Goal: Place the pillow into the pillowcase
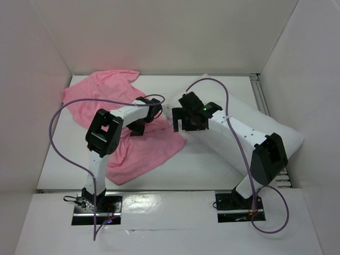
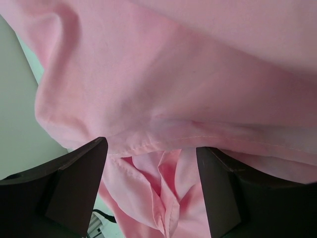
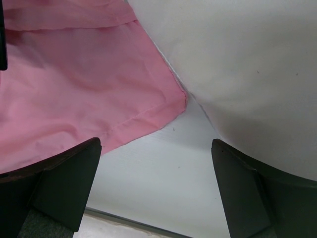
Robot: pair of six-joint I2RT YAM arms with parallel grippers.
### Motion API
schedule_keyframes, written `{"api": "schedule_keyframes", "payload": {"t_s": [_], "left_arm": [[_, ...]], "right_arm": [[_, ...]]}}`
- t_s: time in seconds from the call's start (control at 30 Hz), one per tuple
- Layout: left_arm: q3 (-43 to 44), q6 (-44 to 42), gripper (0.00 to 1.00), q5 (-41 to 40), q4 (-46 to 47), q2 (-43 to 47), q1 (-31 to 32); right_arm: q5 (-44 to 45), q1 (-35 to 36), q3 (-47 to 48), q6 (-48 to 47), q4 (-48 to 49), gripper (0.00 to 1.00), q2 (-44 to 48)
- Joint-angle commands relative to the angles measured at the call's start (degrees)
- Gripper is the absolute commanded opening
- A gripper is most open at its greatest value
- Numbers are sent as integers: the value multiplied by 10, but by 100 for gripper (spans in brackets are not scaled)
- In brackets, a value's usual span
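The pink pillowcase (image 1: 101, 95) lies crumpled from the back left corner to the table's middle. The white pillow (image 1: 255, 119) lies on a slant at the right, partly under my right arm. My left gripper (image 1: 139, 127) hangs over the pillowcase's middle. In the left wrist view it (image 2: 151, 146) is open, with loose folds and a stitched hem of the pillowcase (image 2: 173, 74) between its wide fingers. My right gripper (image 1: 181, 125) is open above bare table. It (image 3: 156, 143) sits between a hemmed corner of the pillowcase (image 3: 74, 89) and the pillow's end (image 3: 247, 64), touching neither.
White walls (image 1: 42, 64) box the table in at the left, back and right. A metal rail (image 1: 261, 95) runs along the table's right edge behind the pillow. Purple cables (image 1: 58, 114) loop off both arms.
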State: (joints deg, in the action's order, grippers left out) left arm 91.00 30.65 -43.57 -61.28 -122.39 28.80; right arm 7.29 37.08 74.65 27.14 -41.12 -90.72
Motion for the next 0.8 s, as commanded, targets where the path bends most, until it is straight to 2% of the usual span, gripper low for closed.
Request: {"api": "schedule_keyframes", "payload": {"t_s": [0.0,0.2,0.27,0.3,0.43,0.47,0.53,0.57,0.77], "left_arm": [[26,12,85,-11,-5,-11,-1],[37,-20,77,34,19,-38,-7],[44,-25,64,40,19,-46,-7],[44,-25,51,40,19,-46,-7],[65,-25,33,46,19,-51,-12],[73,-25,19,46,19,-46,-12],[82,-20,4,46,12,-40,-18],[97,-13,0,53,3,-27,-18],[136,-25,0,103,-3,28,-37]], "right_arm": [[5,-3,6,0,2,100,17],[10,-3,6,0,-4,100,22],[10,-3,6,0,-4,100,27],[15,-3,6,0,-4,100,27],[20,-3,1,6,-9,100,33],[26,-3,1,6,-9,100,38],[48,-3,1,6,-15,100,44],[57,-3,9,6,-30,100,44],[133,-3,74,-23,-68,100,27]]}}
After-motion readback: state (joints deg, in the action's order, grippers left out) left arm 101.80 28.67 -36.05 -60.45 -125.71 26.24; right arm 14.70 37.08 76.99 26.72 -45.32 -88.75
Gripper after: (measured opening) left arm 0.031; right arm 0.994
